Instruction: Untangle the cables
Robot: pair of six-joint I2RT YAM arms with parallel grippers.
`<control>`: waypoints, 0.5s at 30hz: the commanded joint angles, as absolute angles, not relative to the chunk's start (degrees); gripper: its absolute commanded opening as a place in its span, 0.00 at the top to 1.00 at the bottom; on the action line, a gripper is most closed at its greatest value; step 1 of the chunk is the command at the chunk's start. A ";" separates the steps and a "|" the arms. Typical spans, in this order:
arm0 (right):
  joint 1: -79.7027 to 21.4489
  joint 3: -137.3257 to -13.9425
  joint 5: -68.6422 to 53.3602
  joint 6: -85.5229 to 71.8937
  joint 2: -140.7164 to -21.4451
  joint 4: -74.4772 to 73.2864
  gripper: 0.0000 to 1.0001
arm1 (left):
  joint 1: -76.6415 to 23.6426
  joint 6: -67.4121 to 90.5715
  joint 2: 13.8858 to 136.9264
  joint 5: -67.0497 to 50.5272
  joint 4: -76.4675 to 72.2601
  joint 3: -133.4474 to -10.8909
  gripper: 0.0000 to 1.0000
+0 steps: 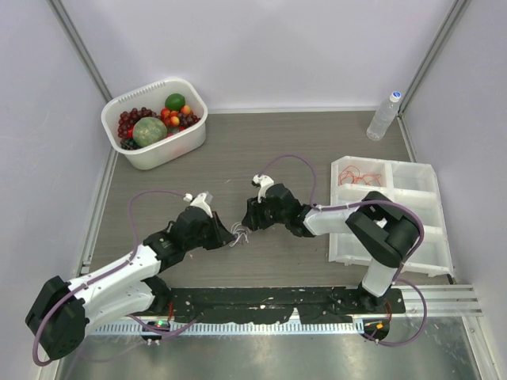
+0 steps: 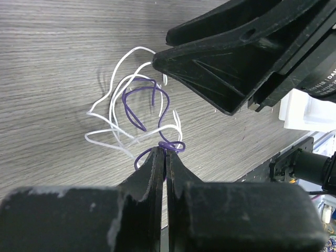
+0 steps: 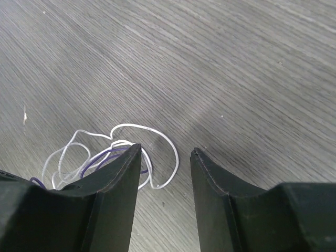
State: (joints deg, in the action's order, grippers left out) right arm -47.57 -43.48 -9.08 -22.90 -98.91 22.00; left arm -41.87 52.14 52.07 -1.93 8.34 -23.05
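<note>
Left fingers (image 2: 149, 181) pinching cables (image 2: 170, 147), right fingers (image 3: 113, 181) apart, label (image 2: 323, 79) text cropped

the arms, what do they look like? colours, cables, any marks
The left arm and right arm both have white links with black joints, each with a purple hose looping alongside. The fingers are black wedges, scuffed whitish.

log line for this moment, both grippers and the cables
left gripper: shut on purple wire | right gripper: open over white wire | cables: tangled
</note>
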 commanded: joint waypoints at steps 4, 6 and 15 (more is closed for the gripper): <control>-47.99 -43.42 -12.39 -21.88 -101.77 25.22 0.52 | -41.57 52.38 53.52 -3.78 3.69 -21.36 0.89; -47.99 -43.51 -14.31 -22.23 -102.39 26.10 0.52 | -41.66 52.56 53.70 -3.69 3.25 -20.83 0.87; -48.78 -40.52 -11.52 -23.38 -97.92 26.72 0.50 | -41.57 51.94 51.42 -2.64 4.48 -20.48 0.95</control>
